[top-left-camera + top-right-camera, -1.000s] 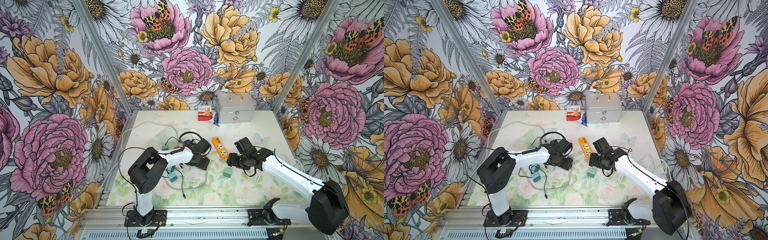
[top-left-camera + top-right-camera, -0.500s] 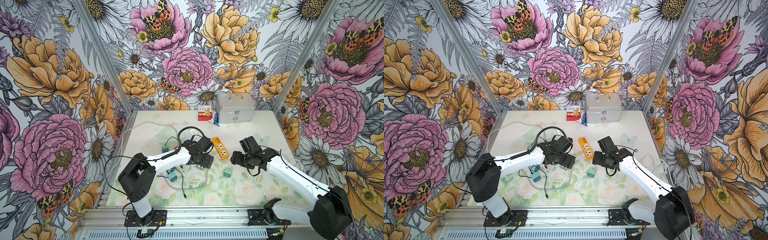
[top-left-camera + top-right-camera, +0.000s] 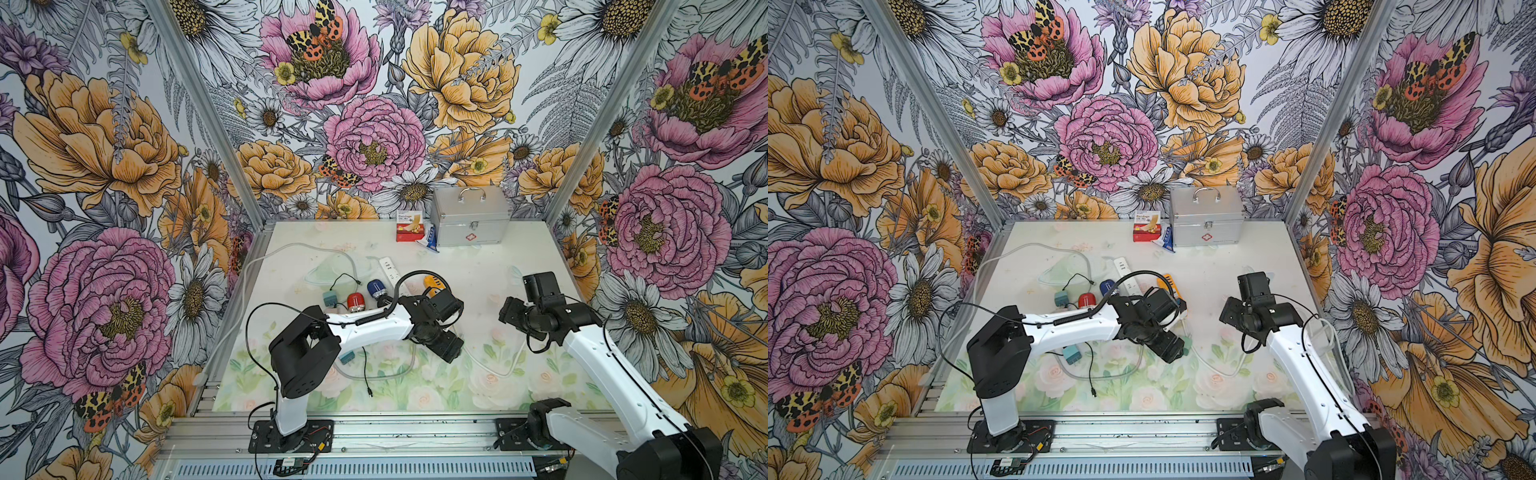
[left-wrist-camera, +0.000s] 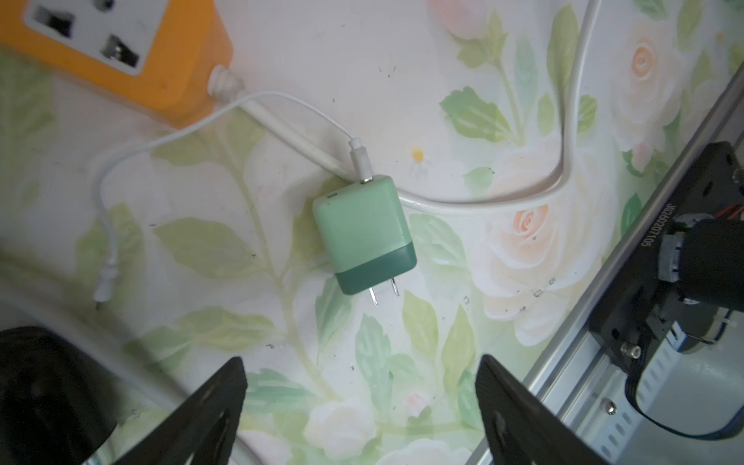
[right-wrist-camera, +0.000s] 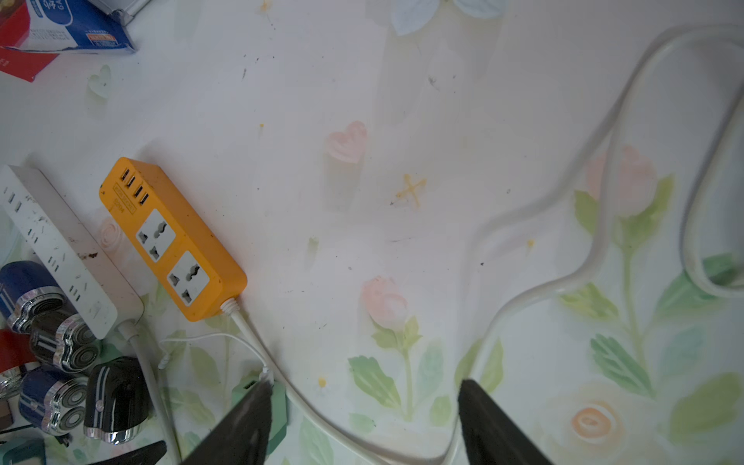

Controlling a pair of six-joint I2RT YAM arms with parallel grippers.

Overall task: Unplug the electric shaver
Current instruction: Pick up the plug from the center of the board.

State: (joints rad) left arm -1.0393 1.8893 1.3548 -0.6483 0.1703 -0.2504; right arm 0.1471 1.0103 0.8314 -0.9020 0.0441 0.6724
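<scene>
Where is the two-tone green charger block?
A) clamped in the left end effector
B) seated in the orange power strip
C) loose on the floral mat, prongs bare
C: the two-tone green charger block lies on the floral mat with prongs exposed, apart from the orange power strip and the open left end effector.

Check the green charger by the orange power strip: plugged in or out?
Out. The green charger lies on the table, prongs bare, apart from the orange power strip, whose sockets stand empty.

You see a two-tone green charger (image 4: 364, 237), pale mint body and dark teal base, just ahead of the left end effector (image 4: 360, 362); beyond it an orange power strip (image 4: 120, 52) with white sockets, on your rose-and-leaf-printed bench (image 4: 402, 60).
</scene>
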